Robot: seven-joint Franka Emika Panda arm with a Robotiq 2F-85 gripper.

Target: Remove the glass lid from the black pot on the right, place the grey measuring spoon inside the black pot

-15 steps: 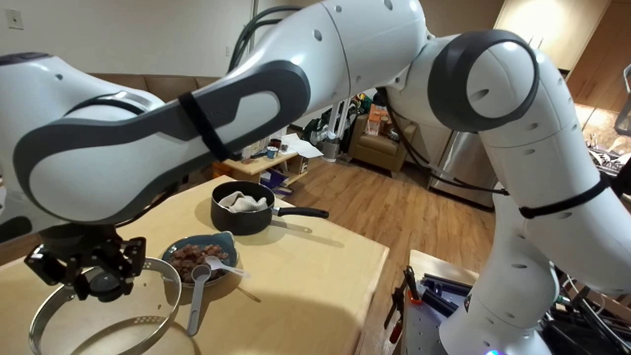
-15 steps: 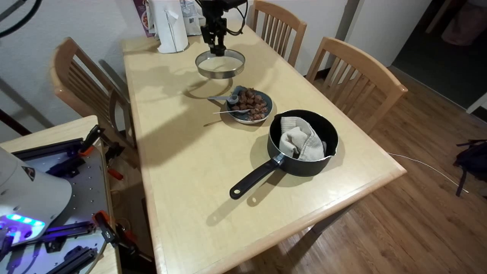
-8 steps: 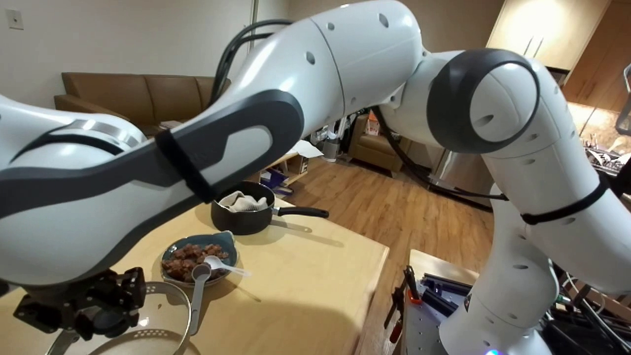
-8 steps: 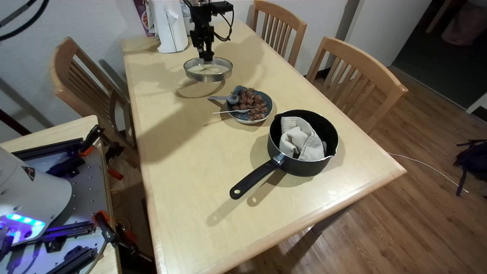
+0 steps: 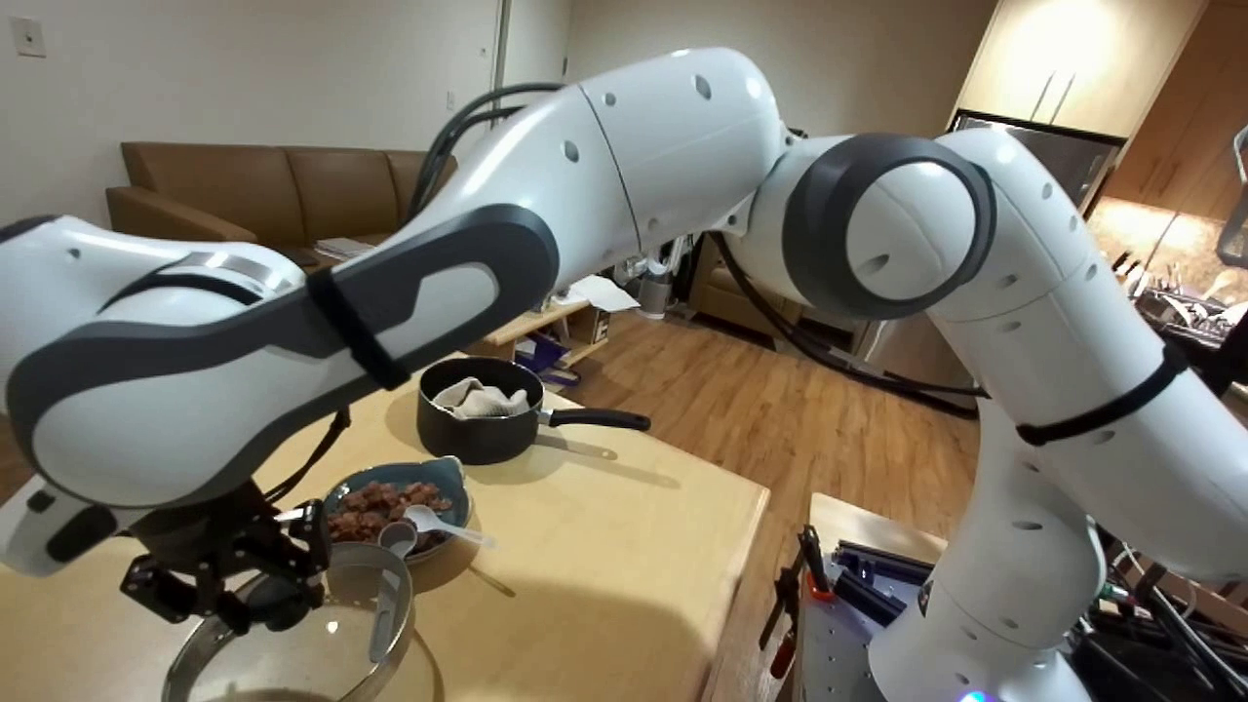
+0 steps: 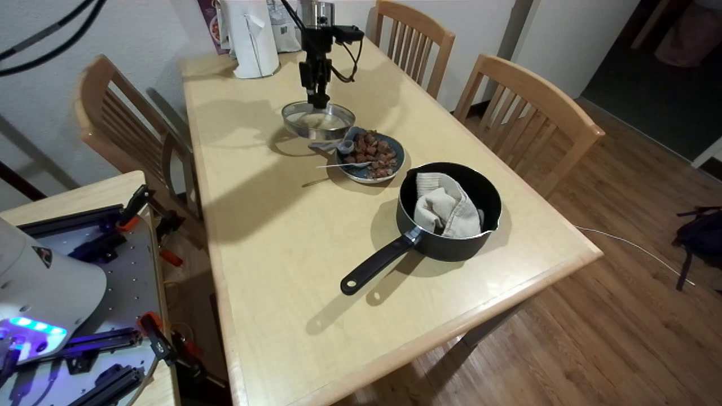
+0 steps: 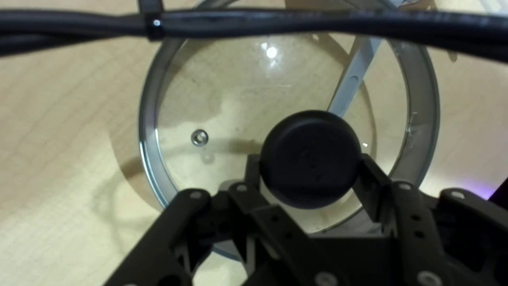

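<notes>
Across both exterior views, a large light wood table (image 6: 271, 293) forms my work surface. The white arm (image 5: 673, 146) I operate extends over it in an exterior view. Wooden chairs (image 6: 541, 93) stand along two table sides. The black pot (image 6: 451, 251) stands upright on the table, its straight handle projecting over the surface. The glass lid (image 7: 254, 99) is off the pot, well apart from it, and raised above the tabletop, its shadow falling below. My gripper (image 7: 311, 167) is clamped on the lid from above. Near the lid, a blue dish (image 5: 447, 476) holds brown food pieces (image 6: 375, 152). A pale cloth (image 6: 448, 211) lies bunched inside the pot. The grey measuring spoon (image 5: 398, 538) is outside the pot, its round bowl at the edge of the dish and its handle projecting outward. In the wrist view, I observe that handle through the lid glass; I cannot tell whether the two touch. A whitish spoon (image 5: 447, 527) has its tip on the food and its handle across the dish rim. The lid's dark knob (image 7: 311, 159) sits between both fingers (image 7: 373, 174), in contact with each. A small metal ring (image 7: 199, 138) is set in the lid glass.
</notes>
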